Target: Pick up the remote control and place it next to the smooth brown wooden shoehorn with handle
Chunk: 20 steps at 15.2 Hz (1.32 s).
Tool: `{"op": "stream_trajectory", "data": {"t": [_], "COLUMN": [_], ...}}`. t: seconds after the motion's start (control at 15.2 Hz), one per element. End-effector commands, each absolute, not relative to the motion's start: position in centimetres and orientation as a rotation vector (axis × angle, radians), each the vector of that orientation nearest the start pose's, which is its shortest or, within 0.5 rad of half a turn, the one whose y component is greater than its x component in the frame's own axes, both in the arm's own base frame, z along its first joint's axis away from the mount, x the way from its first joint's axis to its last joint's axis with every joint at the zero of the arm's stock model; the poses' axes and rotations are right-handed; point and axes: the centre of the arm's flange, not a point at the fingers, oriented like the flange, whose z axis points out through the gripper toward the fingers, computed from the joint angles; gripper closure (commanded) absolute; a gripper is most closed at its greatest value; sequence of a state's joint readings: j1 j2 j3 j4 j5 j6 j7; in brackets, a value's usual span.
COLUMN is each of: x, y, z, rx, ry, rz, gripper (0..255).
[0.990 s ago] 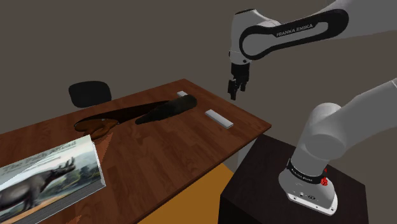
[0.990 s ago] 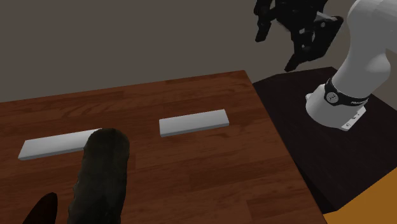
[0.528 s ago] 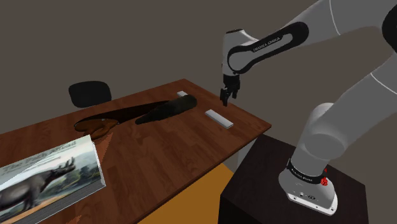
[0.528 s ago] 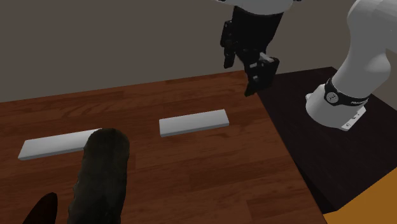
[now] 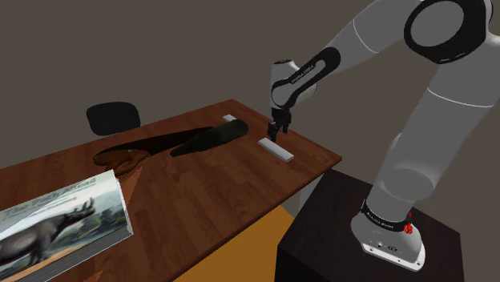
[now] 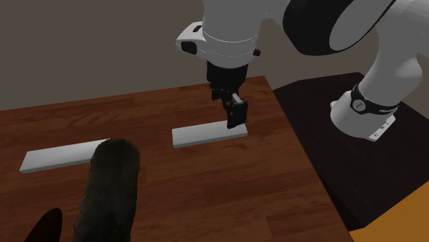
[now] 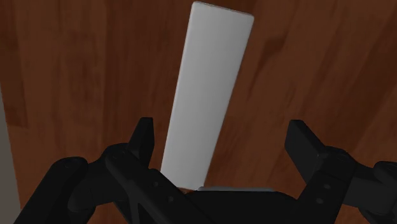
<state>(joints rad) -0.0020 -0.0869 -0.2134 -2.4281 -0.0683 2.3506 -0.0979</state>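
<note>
1. The all-black two-finger gripper (image 5: 276, 132) hangs low over the brown wooden table (image 5: 200, 188) and points down at it. It is carried by the white arm that rises from the dark box stand (image 5: 320, 244).
2. Its fingers (image 7: 144, 135) are spread wide apart and clasp nothing.
3. The flat, light-grey rectangular remote control (image 7: 207, 95) lies on the table directly under the gripper. It runs lengthwise out from between the two fingers, closer to one than the other, and neither finger touches its sides.
4. In the second exterior view the gripper (image 6: 234, 117) sits over the stand-side end of the remote control (image 6: 206, 134), and the rest of the slab stretches away from it. Whether the fingertips reach the slab's top cannot be told.
5. A second flat light-grey slab (image 6: 60, 156) lies well beyond the far end of the remote control from the gripper.
6. A dark, elongated, rough-looking object (image 5: 210, 137) lies just beside that second slab, farther from the gripper than the remote control is.
7. The smooth brown wooden shoehorn (image 5: 128, 159) lies past the dark object, well apart from the gripper and the remote control.
8. Farthest from the gripper, a large book with a rhinoceros on its cover (image 5: 60, 224) rests at the table's opposite end. A black chair back (image 5: 112, 117) stands behind the table.
</note>
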Motion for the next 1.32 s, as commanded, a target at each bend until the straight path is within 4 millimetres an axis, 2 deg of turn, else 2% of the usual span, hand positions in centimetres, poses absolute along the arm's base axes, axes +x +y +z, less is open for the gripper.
{"op": "stream_trajectory", "data": {"t": [0.0,0.2,0.66,1.19,1.25], "x": [48.0,50.0,50.0,50.0,50.0], "y": [-11.2,-12.3,-12.4,-12.4,-12.4], "z": [31.7,28.9,25.2,24.9,24.9], "rx": [-3.166,-3.158,-3.158,-3.158,-3.158], "ry": [0.117,0.126,0.126,0.126,0.126], "rz": [-0.010,-0.013,-0.013,-0.013,-0.013], "gripper": [0,0,0,0,255]}}
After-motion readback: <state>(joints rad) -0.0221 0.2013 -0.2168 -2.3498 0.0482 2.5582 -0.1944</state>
